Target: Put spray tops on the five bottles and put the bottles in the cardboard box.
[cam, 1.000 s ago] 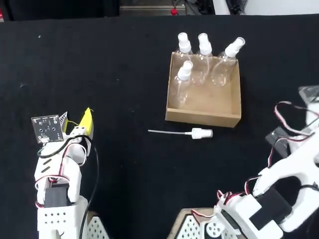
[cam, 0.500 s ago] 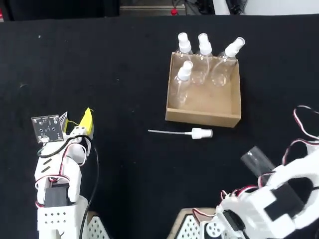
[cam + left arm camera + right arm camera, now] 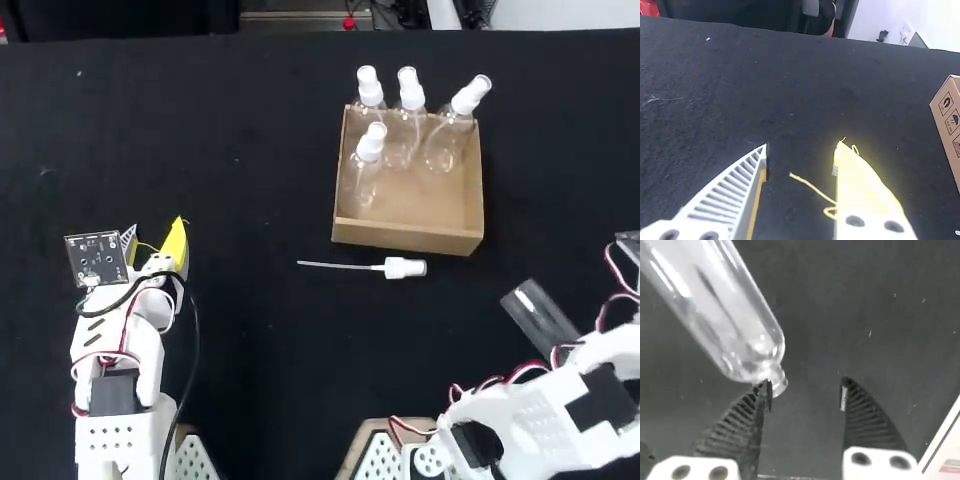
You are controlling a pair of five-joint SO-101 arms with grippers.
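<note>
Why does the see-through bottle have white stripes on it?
Right wrist view: the clear bottle, with no spray top on, carries bright streaks. They are probably room light glinting off its curved side, and the dark table shows through it. High view: the same bottle is a pale glint lying on the black table.

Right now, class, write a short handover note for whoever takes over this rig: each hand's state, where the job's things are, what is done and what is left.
Left hand: open, holding nothing, over the table, away from the cardboard box.
Right hand: open; the uncapped bottle has its neck by one fingertip and is not gripped.
Spray top: loose on the table in front of the box.
Done: four capped bottles stand in the box.
Left: cap the fifth bottle, then box it.
</note>
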